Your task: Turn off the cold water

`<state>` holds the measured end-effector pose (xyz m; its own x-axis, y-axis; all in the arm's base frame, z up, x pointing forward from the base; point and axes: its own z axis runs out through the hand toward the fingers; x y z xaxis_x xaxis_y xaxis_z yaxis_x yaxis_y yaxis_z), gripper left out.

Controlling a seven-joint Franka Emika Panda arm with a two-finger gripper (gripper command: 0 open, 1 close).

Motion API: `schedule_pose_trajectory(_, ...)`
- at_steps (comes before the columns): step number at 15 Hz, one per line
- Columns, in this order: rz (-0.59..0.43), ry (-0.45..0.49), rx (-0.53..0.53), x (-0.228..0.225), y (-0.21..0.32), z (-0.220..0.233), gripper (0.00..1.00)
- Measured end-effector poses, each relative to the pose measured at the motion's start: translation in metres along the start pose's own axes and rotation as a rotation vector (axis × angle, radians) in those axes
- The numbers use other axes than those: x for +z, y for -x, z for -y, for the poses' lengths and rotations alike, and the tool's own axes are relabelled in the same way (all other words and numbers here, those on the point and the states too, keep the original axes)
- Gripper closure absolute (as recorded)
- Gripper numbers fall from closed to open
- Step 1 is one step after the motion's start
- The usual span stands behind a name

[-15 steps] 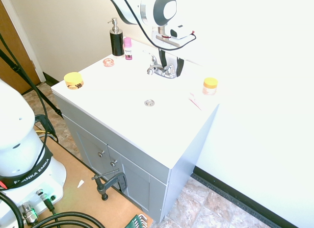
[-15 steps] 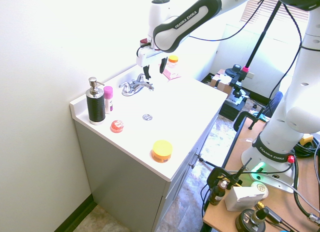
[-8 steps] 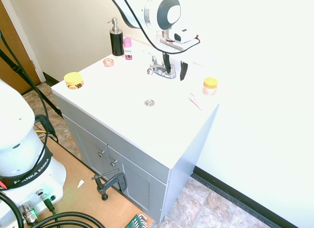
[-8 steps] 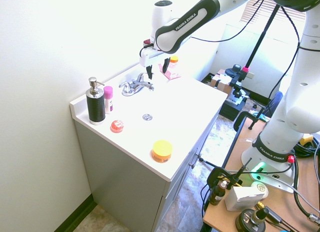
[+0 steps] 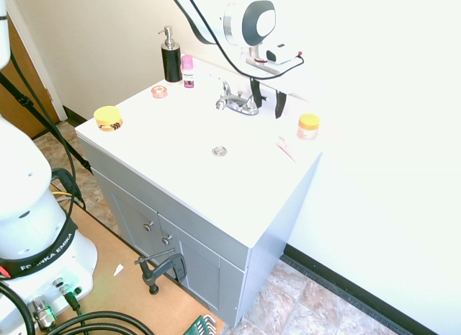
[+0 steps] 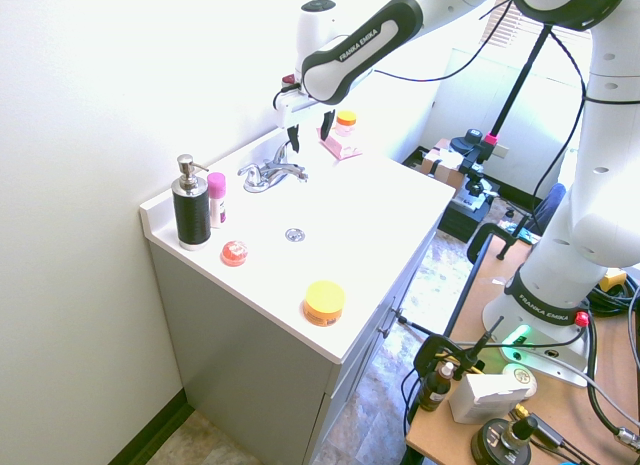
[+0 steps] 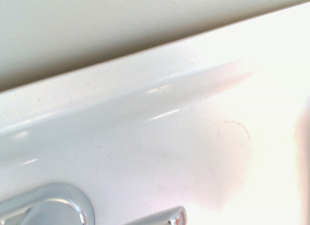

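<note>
The gripper [image 5: 269, 110] hangs at the faucet's right-hand end, its fingers apart; the cold-water lever [image 5: 250, 103], chrome, stands right of the curved spout [image 5: 222, 103] on the white sink top [image 5: 187, 126], with no stream visible

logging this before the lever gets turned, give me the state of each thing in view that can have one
gripper: open, fingers apart, nothing between them
soap dispenser: upright, pump on top
pink-capped bottle: upright, capped
yellow-lidded tub: upright, lid on
orange-lidded jar: upright, lid on
faucet: no stream visible
</note>
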<state>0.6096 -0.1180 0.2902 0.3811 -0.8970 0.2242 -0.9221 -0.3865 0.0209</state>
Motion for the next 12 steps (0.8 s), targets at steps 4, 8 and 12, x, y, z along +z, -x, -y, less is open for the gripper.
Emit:
schedule_pose_trajectory(4, 0.015, -0.014, -0.021, -0.017, 0.018, 0.005, 0.0)
schedule_pose_trajectory(8, 0.078, -0.071, -0.063, -0.065, 0.073, -0.015, 0.0)
schedule_pose_trajectory(12, 0.118, -0.079, -0.095, -0.083, 0.114, -0.042, 0.0)
